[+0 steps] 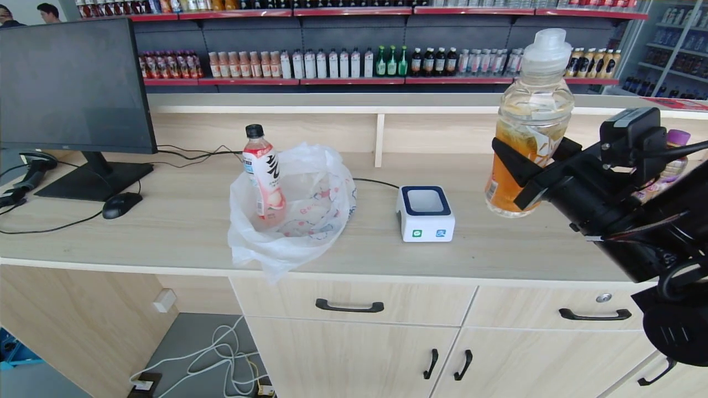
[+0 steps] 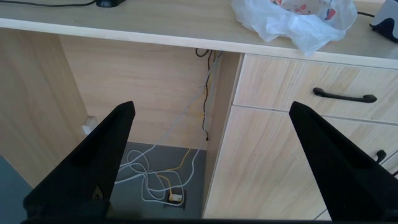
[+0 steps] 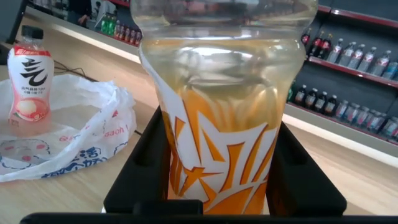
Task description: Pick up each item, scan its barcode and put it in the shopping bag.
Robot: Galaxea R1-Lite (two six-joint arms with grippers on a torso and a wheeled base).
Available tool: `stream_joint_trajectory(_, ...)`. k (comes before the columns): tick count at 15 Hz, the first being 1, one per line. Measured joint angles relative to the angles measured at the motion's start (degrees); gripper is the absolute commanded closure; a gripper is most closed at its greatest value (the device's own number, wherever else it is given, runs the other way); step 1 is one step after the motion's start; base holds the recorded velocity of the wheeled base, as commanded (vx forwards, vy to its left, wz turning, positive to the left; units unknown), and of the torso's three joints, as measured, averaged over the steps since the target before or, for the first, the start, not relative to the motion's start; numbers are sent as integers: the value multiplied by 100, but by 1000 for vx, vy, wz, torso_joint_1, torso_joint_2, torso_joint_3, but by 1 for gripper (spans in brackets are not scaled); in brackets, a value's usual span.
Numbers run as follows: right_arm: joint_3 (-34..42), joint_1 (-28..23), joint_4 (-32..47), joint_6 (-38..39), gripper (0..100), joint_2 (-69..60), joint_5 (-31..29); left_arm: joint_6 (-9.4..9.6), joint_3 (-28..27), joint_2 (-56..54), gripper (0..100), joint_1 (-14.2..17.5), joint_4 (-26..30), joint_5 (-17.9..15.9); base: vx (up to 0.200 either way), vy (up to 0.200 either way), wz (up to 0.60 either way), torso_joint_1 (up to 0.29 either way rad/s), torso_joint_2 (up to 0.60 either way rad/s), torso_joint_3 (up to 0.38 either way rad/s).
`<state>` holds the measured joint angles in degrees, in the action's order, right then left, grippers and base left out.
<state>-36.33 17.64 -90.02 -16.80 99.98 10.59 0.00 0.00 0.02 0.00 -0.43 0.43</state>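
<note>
Orange-labelled clear plastic bottle (image 1: pixel 528 138), gripped low in the right gripper's (image 1: pixel 515 178) jaws, right of frame above the pale wood bench (image 1: pixel 498 249). Risk: top-heavy, may tip or slip swinging to the white box scanner (image 1: pixel 425 214) at centre. Left gripper (image 2: pixel 211 155) jaws wide, empty. Stocked drink shelves (image 1: pixel 332 63) across the top.

From my end the counter (image 1: pixel 166 232) looks like pale wood-grain laminate, smooth and matt. The shopping bag (image 1: pixel 310 232) is thin translucent plastic, crinkly with a bit of sheen. The orange bottle (image 1: pixel 528 127) is clear glossy plastic with a shiny printed sleeve. The pink bottle (image 1: pixel 264 174) has a similar slick sleeve and a black plastic cap. The scanner (image 1: pixel 426 215) is smooth white plastic with a glossy top window. The right gripper (image 1: pixel 520 174) and left gripper (image 2: pixel 211 124) both read as matt black plastic.
</note>
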Motion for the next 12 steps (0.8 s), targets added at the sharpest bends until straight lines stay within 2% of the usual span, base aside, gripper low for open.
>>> stream_joint_trajectory(12,-262,-39,7,161,100,83,5,-16,0,0,0,0,2,0,0,200,0,2,4,4)
